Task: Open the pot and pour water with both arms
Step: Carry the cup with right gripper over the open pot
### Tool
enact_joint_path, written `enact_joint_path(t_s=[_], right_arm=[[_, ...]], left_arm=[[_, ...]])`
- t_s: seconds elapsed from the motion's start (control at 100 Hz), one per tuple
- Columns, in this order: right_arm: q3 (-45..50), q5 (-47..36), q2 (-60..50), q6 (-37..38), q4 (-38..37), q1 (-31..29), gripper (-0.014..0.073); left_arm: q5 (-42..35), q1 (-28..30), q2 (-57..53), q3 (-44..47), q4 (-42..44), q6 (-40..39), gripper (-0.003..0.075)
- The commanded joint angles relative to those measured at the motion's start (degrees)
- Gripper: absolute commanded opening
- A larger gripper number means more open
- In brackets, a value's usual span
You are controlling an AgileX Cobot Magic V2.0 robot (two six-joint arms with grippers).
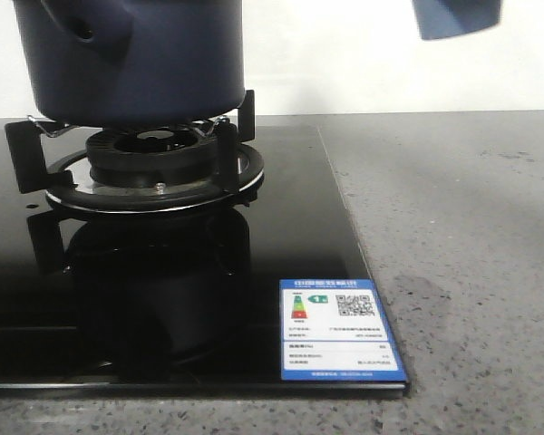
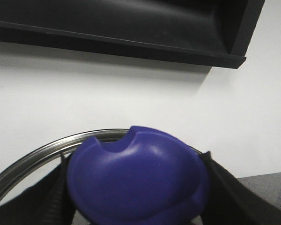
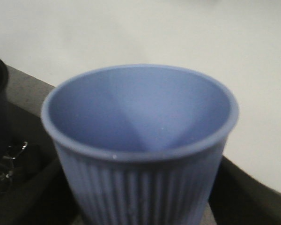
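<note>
The left pincer [image 2: 136, 220] is clenching a rounded purple-blue knob [image 2: 136, 180], its dark fingers [image 2: 47, 201] pressing in from either side, and a shiny metal rim [image 2: 42, 152] is curving out behind that knob against a white wall [image 2: 107, 89], with a dark overhead unit [image 2: 131, 23] hanging above. The right pincer [image 3: 140, 220] is grasping a light blue ribbed cup [image 3: 140, 154], held mouth-up and looking empty inside, with the dark fingers [image 3: 239, 197] hugging its sides low down. In the front view that cup [image 1: 458, 16] is showing only as a blue corner high up at the right, well apart from the pot [image 1: 131, 59]. The dark navy pot is sitting on the black pan supports [image 1: 231, 136] over the burner [image 1: 154, 149] of a glossy black stove [image 1: 163, 299], its side lug facing the camera. An energy label [image 1: 340, 331] is lying at the stove's near right corner, and the grey speckled surface [image 1: 471, 254] is stretching off to the right.
</note>
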Motion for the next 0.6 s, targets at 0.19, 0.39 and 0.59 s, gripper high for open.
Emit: enact_joint_path(t_s=[0.19, 0.39, 0.59], right_arm=[[-10.6, 3.3, 0.5, -0.1, -6.9, 6.4, 0.0321], [-17.3, 9.2, 4.7, -0.1, -12.6, 9.9, 0.0321], [-23.4, 14.9, 8.8, -0.1, -20.2, 12.8, 0.0321]], left_arm=[[-6.1, 0.2, -1.8, -1.9, 0.8, -0.4, 0.0370], [-5.2, 3.2, -2.0, -1.9, 0.8, -0.4, 0.0370], [-3.9, 5.3, -2.6, -1.9, 0.8, -0.4, 0.0370]])
